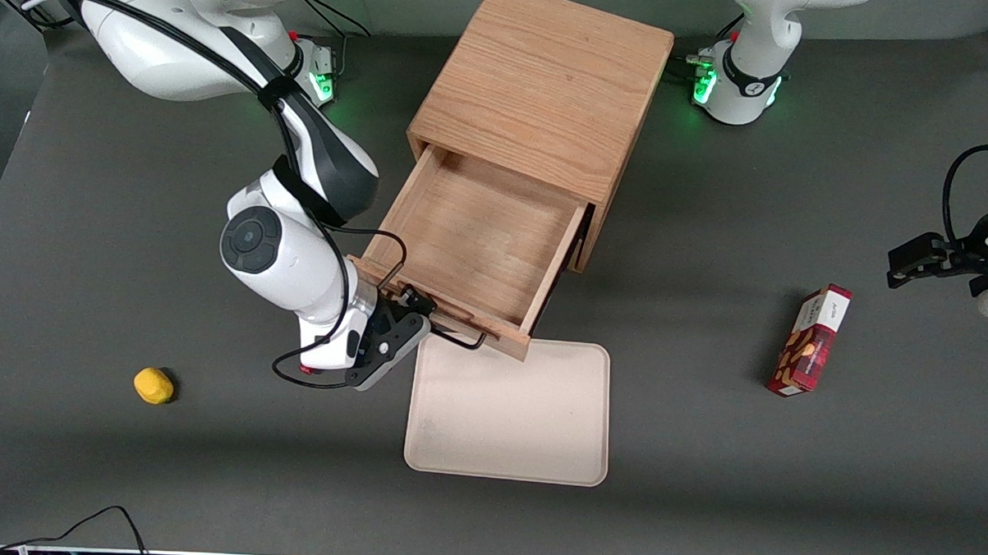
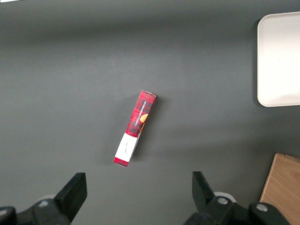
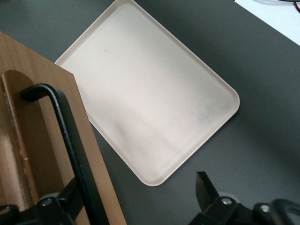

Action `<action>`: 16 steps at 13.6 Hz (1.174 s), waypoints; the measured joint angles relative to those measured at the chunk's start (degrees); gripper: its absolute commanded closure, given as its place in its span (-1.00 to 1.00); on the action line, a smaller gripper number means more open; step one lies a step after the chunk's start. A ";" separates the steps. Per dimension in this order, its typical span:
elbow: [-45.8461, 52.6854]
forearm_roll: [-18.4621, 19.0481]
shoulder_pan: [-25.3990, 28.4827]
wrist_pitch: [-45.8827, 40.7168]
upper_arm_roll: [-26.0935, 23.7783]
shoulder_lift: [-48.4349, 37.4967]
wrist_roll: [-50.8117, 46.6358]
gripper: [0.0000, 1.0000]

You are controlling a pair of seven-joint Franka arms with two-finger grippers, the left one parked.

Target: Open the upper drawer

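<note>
Oak drawer: the upper drawer (image 1: 479, 244) is pulled well out of the cabinet (image 1: 542, 82), its bare tray floor showing and its front panel overhanging the rim of the beige tray (image 1: 510, 409) at that tray's 12 o'clock.
Handle: the thin black wire handle (image 3: 70, 140) runs along the drawer front, standing off the wood; that gap is likely what lets a finger hook in.
Gripper: the gripper (image 1: 427, 320) sits at the drawer front's end toward the working arm, about 7 o'clock from the drawer's middle.
Fingers: spread wide, one finger (image 3: 75, 199) tucked against the handle bar, the other well clear over the dark table (image 1: 700, 482). Released, not clamping.
Why this pose: judged from the wrist view, the pull came from a hook on the bar, so no squeeze was needed.
Progress: the drawer looks near full travel; the task reads as essentially done.
Bystanders: a yellow lump (image 1: 153, 385) lies toward the working arm's end, a red box (image 1: 811, 339) toward the parked arm's end, both well apart from the cabinet.
Risk: backing away could snag the handle.
</note>
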State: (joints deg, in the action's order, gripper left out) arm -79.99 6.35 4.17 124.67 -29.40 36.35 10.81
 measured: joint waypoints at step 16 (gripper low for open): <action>5.64 -0.84 0.60 -12.72 1.06 -0.14 6.26 -1.00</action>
State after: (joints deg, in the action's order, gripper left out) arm -74.34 5.51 4.77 111.95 -28.34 36.21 17.06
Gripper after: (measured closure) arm 0.000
